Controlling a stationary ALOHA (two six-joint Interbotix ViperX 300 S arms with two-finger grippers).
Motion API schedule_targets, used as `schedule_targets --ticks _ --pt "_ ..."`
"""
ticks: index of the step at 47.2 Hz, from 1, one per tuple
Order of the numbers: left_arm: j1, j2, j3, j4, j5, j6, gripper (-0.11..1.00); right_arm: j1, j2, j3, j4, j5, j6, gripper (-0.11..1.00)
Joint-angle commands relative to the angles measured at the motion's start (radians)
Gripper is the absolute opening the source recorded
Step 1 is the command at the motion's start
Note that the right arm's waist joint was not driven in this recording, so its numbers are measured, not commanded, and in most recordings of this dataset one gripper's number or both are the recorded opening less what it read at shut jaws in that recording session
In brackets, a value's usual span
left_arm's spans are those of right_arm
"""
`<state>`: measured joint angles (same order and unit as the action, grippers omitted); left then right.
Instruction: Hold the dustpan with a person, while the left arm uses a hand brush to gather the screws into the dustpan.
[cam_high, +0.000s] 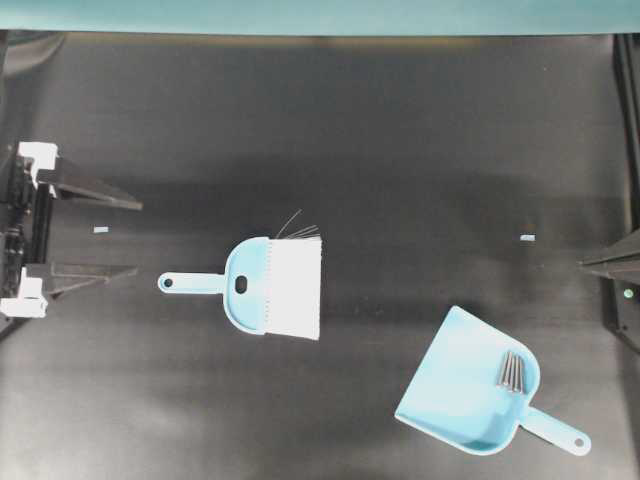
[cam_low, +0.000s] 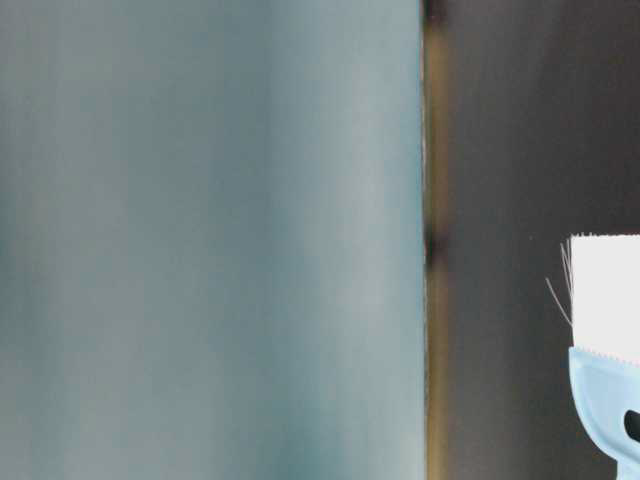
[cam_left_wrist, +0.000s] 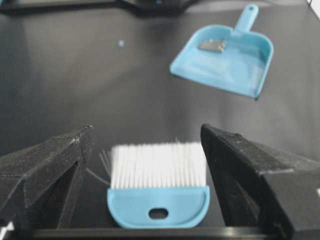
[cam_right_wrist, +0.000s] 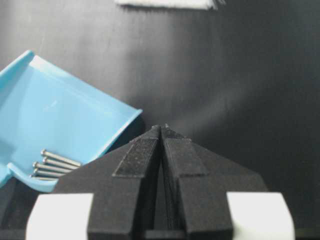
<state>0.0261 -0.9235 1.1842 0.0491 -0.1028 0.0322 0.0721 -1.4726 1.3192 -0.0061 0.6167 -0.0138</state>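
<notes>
Silver screws (cam_high: 512, 371) already lie inside the dustpan (cam_high: 455, 385), so I judge the sweeping finished. My left hand (cam_high: 105, 236) gapes wide behind the brush (cam_high: 275, 287); my right hand (cam_right_wrist: 161, 131) is pressed together, empty.

hand brush (cam_high: 270, 286) left of dustpan (cam_high: 460, 385), screws (cam_high: 512, 371) inside dustpan

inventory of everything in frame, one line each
brush: 1, light blue with white bristles, flat mid-table, handle toward left gripper
dustpan: 1, light blue, lower right of overhead view
screws: small silver cluster, exact count unclear, inside dustpan near its handle
tape marks: 2, pale, on table left and right
table: 1, black
left gripper: open, left edge, empty
right gripper: shut, right edge, empty
</notes>
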Motion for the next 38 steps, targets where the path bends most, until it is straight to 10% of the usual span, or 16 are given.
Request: schedule_targets --ticks 1,38 --pt "-0.005 -0.011 -0.009 0.002 -0.003 -0.003 0.83 0.0 0.005 -0.012 -0.002 -0.005 -0.005 -0.01" --pt "-0.009 -0.026 0.003 0.002 -0.003 -0.003 0.83 0.0 0.003 -0.012 -0.002 -0.006 -0.005 -0.01"
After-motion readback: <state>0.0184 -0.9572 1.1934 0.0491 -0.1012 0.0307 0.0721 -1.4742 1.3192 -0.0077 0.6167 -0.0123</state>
